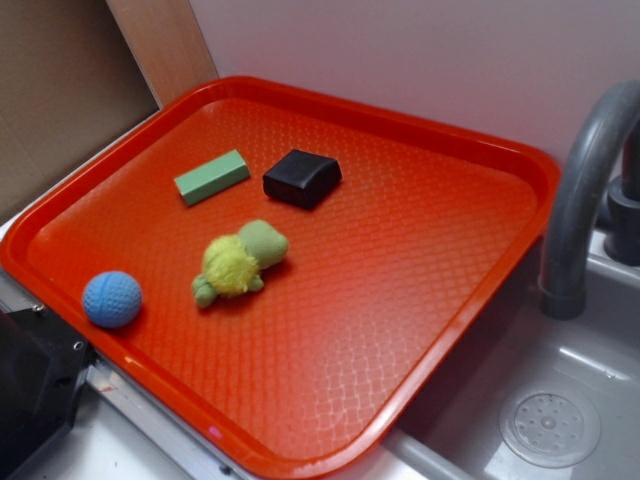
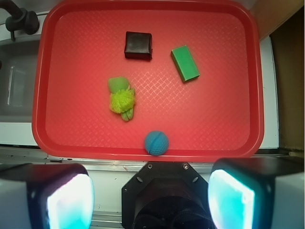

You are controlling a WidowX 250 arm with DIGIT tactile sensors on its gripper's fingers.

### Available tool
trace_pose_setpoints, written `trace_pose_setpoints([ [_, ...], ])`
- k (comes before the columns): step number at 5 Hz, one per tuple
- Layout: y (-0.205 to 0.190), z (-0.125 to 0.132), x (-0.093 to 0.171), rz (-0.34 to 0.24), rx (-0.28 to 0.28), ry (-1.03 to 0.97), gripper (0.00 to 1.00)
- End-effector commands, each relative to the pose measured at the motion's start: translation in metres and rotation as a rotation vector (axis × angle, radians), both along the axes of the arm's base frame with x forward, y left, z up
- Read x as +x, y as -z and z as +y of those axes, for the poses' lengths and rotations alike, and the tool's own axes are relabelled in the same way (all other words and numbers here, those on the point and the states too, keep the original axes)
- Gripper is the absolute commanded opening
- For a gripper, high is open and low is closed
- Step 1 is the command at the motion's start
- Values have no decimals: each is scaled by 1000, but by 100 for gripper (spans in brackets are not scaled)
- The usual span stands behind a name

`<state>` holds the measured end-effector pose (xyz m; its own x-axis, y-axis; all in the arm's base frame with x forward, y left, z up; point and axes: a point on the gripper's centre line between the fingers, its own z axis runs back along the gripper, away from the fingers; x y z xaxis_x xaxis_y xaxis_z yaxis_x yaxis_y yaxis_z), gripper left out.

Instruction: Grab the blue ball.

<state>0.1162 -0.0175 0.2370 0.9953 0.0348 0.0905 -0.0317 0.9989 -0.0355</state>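
Ball at tray edge, hand high and wide apart, nothing held.

Tray (image 2: 238, 71) sits on the bench by a sink (image 1: 560, 420); I see the hand (image 2: 150, 198) only from the wrist view, pads (image 2: 69, 202) spread, well above and short of the tray. Ball (image 2: 156, 142) lies just inside the near rim, apart from the plush (image 2: 122, 98), block (image 2: 185, 63) and black box (image 2: 138, 45). Risks, as I judge them: a pad catching the rim on descent, or the ball rolling off when nudged. Exterior view shows no arm; my height over the ball is hard to judge.
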Motion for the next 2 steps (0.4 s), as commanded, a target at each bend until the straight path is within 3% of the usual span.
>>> trace_pose_setpoints([
  [1, 0, 0, 0, 0, 0, 0, 100],
  [2, 50, 12, 21, -25, 96, -44, 100],
])
